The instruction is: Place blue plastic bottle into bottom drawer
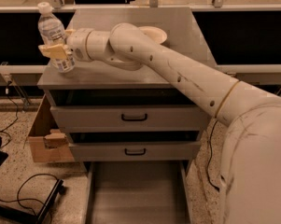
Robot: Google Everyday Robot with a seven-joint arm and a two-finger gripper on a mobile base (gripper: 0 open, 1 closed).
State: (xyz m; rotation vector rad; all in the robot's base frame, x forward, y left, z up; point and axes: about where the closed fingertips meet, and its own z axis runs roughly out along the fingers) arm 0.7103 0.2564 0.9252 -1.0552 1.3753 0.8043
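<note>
The blue plastic bottle [50, 31], clear with a white cap and pale label, leans to the left at the front left corner of the grey cabinet top [177, 36]. My gripper [57, 52] is shut around its lower half, and the tan fingers [51, 50] clasp the label. The bottle's base is at or just above the cabinet top. The bottom drawer [135, 190] is pulled open at floor level below, a wide grey tray with nothing in it. My arm reaches across the cabinet from the right.
A white bowl [155, 33] sits on the cabinet top behind my arm. Two upper drawers with black handles [134, 117] are shut. A cardboard box [43, 143] stands left of the cabinet. Cables [18, 190] and a black object lie on the floor at the left.
</note>
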